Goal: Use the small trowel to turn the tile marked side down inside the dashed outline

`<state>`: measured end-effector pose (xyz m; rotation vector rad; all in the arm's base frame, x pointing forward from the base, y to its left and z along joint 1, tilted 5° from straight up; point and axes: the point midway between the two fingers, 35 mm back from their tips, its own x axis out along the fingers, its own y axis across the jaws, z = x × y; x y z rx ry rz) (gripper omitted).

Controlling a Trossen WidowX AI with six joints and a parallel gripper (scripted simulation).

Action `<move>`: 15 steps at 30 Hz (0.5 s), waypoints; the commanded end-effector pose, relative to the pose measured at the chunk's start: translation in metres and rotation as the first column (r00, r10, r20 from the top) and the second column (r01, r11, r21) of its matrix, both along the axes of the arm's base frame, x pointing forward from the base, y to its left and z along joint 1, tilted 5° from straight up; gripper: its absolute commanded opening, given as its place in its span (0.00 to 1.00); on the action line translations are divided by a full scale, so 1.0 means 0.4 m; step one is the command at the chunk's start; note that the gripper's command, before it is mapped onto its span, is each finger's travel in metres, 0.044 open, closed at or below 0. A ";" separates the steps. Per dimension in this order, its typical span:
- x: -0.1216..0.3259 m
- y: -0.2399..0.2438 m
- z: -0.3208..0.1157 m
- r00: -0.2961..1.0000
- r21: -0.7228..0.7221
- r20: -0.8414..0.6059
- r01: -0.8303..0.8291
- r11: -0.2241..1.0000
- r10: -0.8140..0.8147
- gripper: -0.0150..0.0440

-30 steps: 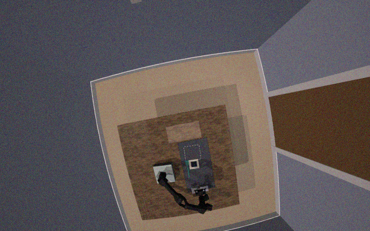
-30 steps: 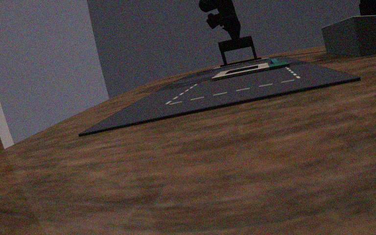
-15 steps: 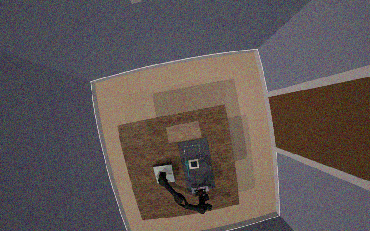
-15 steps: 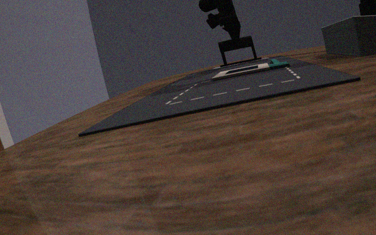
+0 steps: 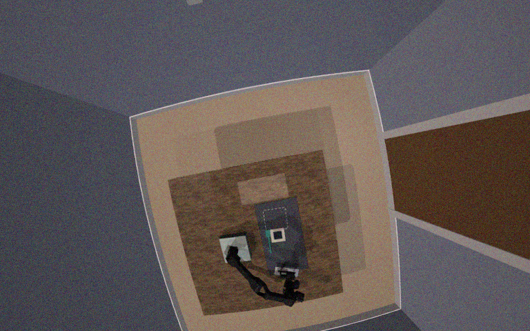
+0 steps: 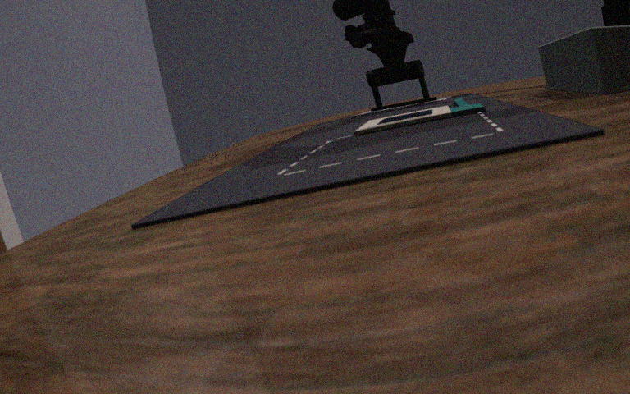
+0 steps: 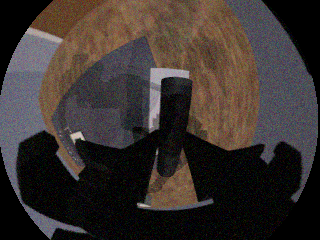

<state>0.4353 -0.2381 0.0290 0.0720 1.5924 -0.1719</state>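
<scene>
The trowel (image 5: pixel 278 269) (image 6: pixel 376 79) (image 7: pixel 176 95) has a black bar handle on two posts above a thin light blade. My gripper (image 5: pixel 288 274) (image 6: pixel 394 66) (image 7: pixel 170 134) is shut on the handle. The blade is low at the end of the dark mat (image 5: pixel 290 249) (image 6: pixel 222 194) (image 7: pixel 100 120) nearest the arm; any contact beneath it is not clear. The tile (image 5: pixel 272 238) (image 6: pixel 367 127) (image 7: pixel 77 136) lies flat with its dark square mark up, away from the trowel. It is beside the dashed outline (image 6: pixel 368 157), at the side nearer the arm.
A teal piece (image 5: pixel 268 233) (image 6: pixel 469 107) lies against the tile's side, with a thin strip running toward the arm. The arm stands on a pale box (image 5: pixel 241 241) (image 6: pixel 571 62) left of the mat in the top view. A lighter rectangle (image 5: pixel 263 189) shows on the wooden table (image 5: pixel 207 218) (image 6: pixel 325 278).
</scene>
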 end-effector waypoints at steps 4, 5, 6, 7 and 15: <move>0.001 0.000 0.000 0.975 -0.006 0.016 0.223 0.975 -0.223 0.47; 0.001 0.000 0.000 0.968 -0.007 0.017 0.252 0.968 -0.252 0.47; 0.001 0.000 0.000 0.960 -0.007 0.019 0.280 0.960 -0.280 0.47; 0.001 0.000 0.000 0.951 -0.008 0.021 0.309 0.951 -0.309 0.47; 0.001 0.000 0.000 0.851 -0.010 0.038 0.524 0.852 -0.523 0.47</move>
